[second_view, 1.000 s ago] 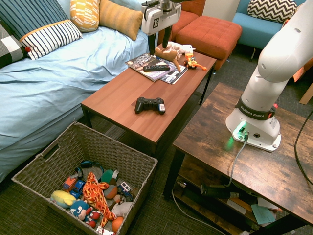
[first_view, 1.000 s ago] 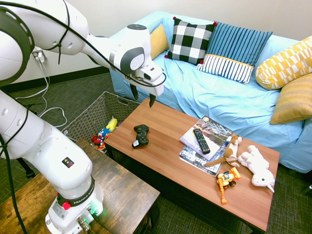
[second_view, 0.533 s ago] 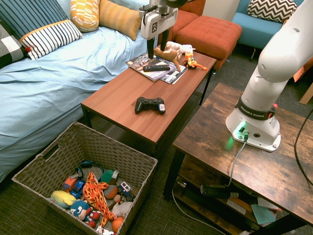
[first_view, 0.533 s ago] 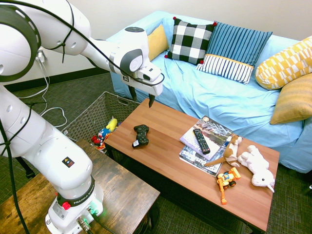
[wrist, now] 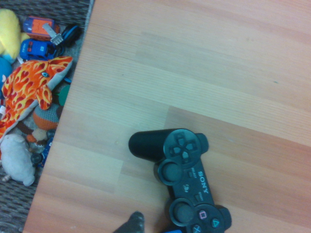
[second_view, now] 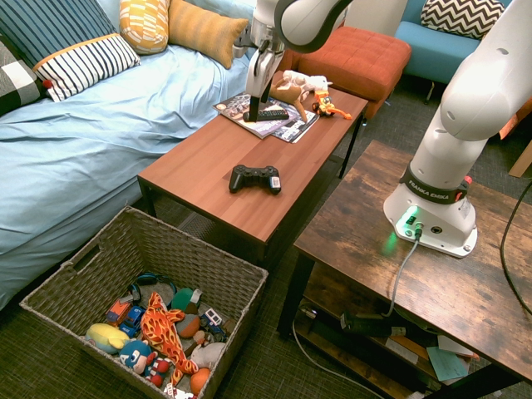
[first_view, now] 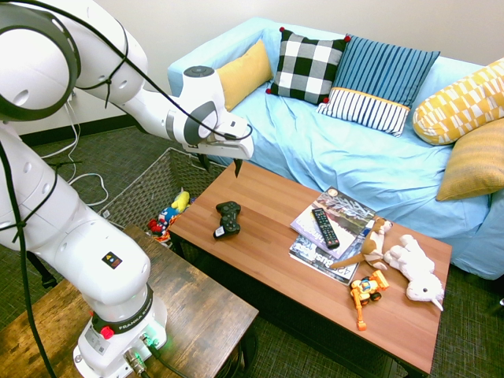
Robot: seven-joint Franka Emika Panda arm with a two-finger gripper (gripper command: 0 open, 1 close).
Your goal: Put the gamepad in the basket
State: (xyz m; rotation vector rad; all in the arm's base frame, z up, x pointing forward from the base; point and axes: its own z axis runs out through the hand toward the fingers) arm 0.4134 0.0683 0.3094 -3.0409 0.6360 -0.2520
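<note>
Beside the blue sofa (first_view: 354,150), the tool (first_view: 220,164), fingers apart and empty, has swung left over the table (first_view: 268,244) toward the gamepad (first_view: 227,219) lying left of centre, basket (second_view: 100,274) waiting lower left.

I see the black gamepad (first_view: 227,218) lying flat near the table's left end; the toy-filled wicker basket (second_view: 100,270) sits on the floor beyond that end.
</note>
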